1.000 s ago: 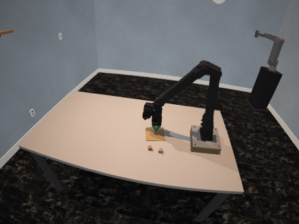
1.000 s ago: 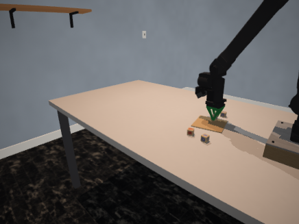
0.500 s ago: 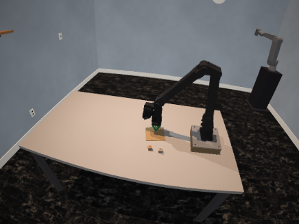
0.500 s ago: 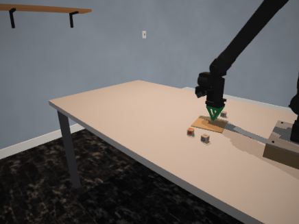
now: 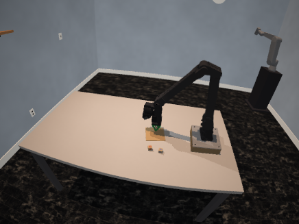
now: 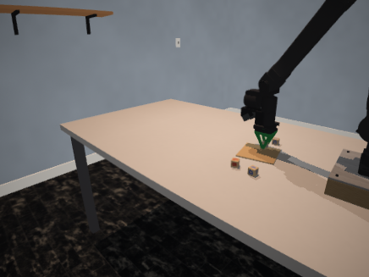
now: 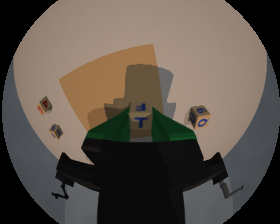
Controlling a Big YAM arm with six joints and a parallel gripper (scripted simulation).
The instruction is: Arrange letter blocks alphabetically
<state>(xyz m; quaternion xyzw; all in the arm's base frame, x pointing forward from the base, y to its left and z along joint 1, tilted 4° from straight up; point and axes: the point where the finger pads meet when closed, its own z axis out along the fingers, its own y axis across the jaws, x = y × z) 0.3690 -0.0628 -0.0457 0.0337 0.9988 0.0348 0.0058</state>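
Observation:
My gripper (image 5: pixel 156 129) (image 6: pixel 263 146) (image 7: pixel 140 111) points down, low over the orange mat (image 5: pixel 150 138) (image 6: pixel 249 154) (image 7: pixel 95 82). It is shut on a wooden block (image 7: pixel 141 116) with blue letters; one face seems to show a T. Whether this block touches the mat is unclear. A block with red and orange marks (image 5: pixel 149 147) (image 6: pixel 234 163) (image 7: pixel 45 105) lies off the mat, beside a block with blue marks (image 5: pixel 160 150) (image 6: pixel 253 170) (image 7: pixel 56 131). Another blue-marked block (image 6: pixel 276 141) (image 7: pixel 200 116) lies off the mat's opposite side, one face perhaps a Q; the top view hides it.
The robot's base box (image 5: pixel 205 145) (image 6: pixel 344 188) stands on the table (image 5: pixel 103 128) (image 6: pixel 161 141), on the mat's right side in the top and exterior views. The arm's shadow crosses the mat. The blocks off the mat lie close to its two sides.

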